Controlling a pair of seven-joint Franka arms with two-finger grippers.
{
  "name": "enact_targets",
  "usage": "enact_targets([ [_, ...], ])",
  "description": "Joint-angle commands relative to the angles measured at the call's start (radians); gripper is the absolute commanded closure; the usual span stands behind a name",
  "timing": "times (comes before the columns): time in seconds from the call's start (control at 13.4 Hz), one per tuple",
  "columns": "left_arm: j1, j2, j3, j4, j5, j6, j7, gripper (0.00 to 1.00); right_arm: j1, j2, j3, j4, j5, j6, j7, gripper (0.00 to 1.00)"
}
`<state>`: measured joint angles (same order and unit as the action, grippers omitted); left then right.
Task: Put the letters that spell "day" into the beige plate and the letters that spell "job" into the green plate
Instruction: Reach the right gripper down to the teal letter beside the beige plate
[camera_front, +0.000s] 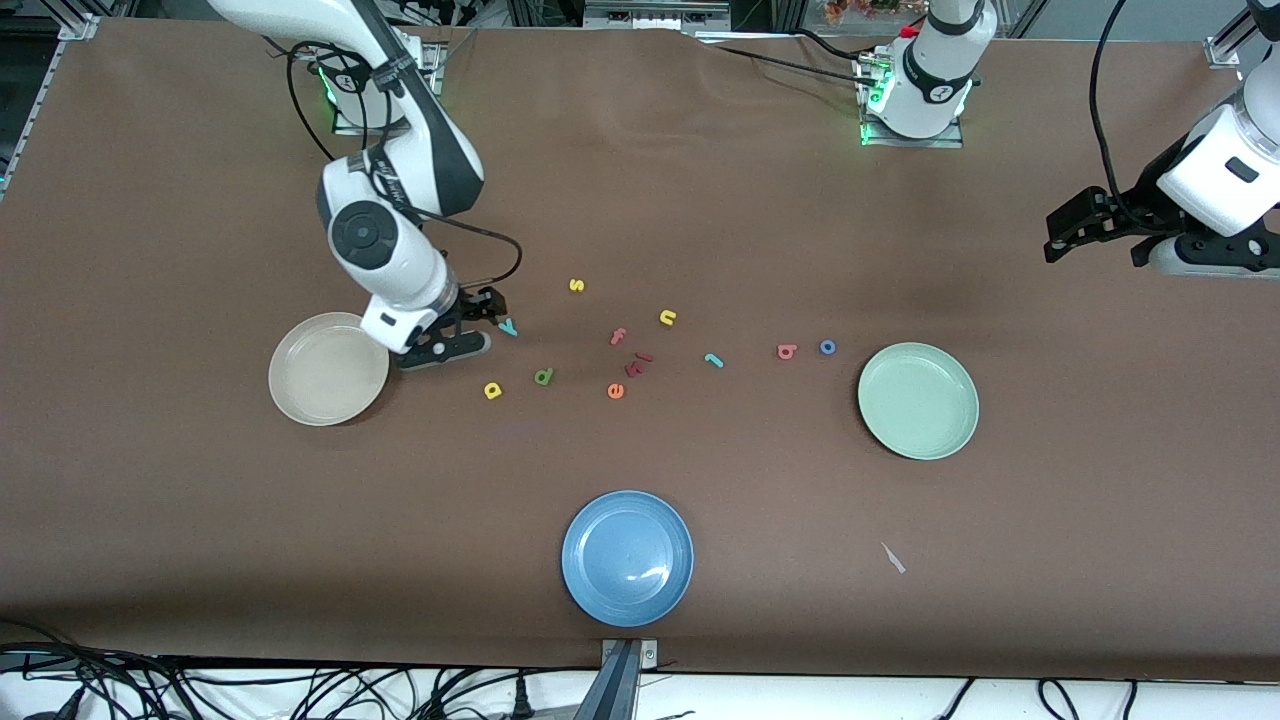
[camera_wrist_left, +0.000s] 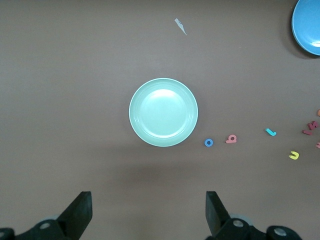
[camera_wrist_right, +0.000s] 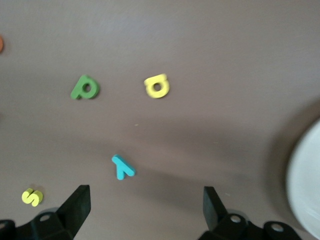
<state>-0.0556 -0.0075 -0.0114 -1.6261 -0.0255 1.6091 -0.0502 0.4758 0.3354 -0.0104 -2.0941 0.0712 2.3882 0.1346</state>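
Note:
My right gripper (camera_front: 481, 322) (camera_wrist_right: 145, 202) hangs open low over the table between the beige plate (camera_front: 328, 368) (camera_wrist_right: 306, 195) and the teal y (camera_front: 508, 327) (camera_wrist_right: 122, 167), which lies just off its fingertips. The yellow a (camera_front: 492, 390) (camera_wrist_right: 157, 86) and green d (camera_front: 543, 376) (camera_wrist_right: 85, 88) lie nearer the front camera. Teal j (camera_front: 713, 360) (camera_wrist_left: 270, 132), salmon b (camera_front: 786, 351) (camera_wrist_left: 231, 139) and blue o (camera_front: 827, 347) (camera_wrist_left: 208, 143) lie beside the green plate (camera_front: 918, 400) (camera_wrist_left: 163, 112). My left gripper (camera_front: 1062, 235) (camera_wrist_left: 148, 207) waits open, high at the left arm's end of the table. Both plates hold nothing.
A blue plate (camera_front: 627, 557) (camera_wrist_left: 307, 25) sits near the table's front edge. Yellow s (camera_front: 576, 285) (camera_wrist_right: 31, 196), yellow n (camera_front: 668, 317) (camera_wrist_left: 294, 155), pink f (camera_front: 618, 336), dark red piece (camera_front: 638, 365) and orange e (camera_front: 615, 391) lie mid-table. A paper scrap (camera_front: 893, 558) (camera_wrist_left: 180, 26) lies nearer the camera than the green plate.

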Motion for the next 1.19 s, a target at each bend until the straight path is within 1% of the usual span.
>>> enact_targets([
  [0.0, -0.004, -0.005, -0.001, 0.002, 0.006, -0.014, -0.007, 0.00, 0.000, 0.007, 0.023, -0.069, -0.001, 0.098, -0.093, 0.00],
  [0.15, -0.003, -0.003, -0.015, 0.002, 0.006, -0.014, -0.008, 0.00, 0.000, 0.039, 0.024, -0.061, -0.001, 0.117, -0.194, 0.00],
  [0.37, -0.004, 0.006, -0.025, 0.002, 0.006, -0.014, -0.007, 0.00, 0.001, 0.097, 0.032, -0.052, -0.001, 0.189, -0.325, 0.00],
  [0.45, -0.004, 0.009, -0.033, 0.002, 0.006, -0.014, -0.008, 0.00, 0.003, 0.111, 0.047, -0.035, -0.002, 0.189, -0.338, 0.00],
  [0.67, -0.006, 0.033, -0.039, 0.002, -0.002, -0.014, -0.008, 0.00, 0.007, 0.146, 0.052, -0.009, -0.001, 0.189, -0.382, 0.02],
  [0.82, -0.007, 0.087, -0.077, 0.003, -0.004, -0.003, -0.008, 0.00, 0.015, 0.151, 0.052, -0.007, -0.002, 0.192, -0.401, 0.11],
  [0.89, -0.007, 0.116, -0.099, 0.003, -0.002, 0.000, -0.008, 0.00, 0.020, 0.157, 0.052, -0.003, -0.002, 0.198, -0.403, 0.14],
  [0.97, -0.007, 0.145, -0.119, 0.024, 0.001, 0.002, -0.008, 0.00, 0.029, 0.168, 0.050, -0.001, -0.002, 0.207, -0.405, 0.19],
  [1.04, -0.009, 0.182, -0.128, 0.063, 0.004, 0.000, -0.007, 0.00, 0.033, 0.169, 0.052, -0.001, -0.004, 0.210, -0.406, 0.28],
  [1.12, -0.007, 0.211, -0.155, 0.072, 0.001, -0.002, -0.007, 0.00, 0.035, 0.171, 0.050, -0.003, -0.005, 0.210, -0.411, 0.42],
])
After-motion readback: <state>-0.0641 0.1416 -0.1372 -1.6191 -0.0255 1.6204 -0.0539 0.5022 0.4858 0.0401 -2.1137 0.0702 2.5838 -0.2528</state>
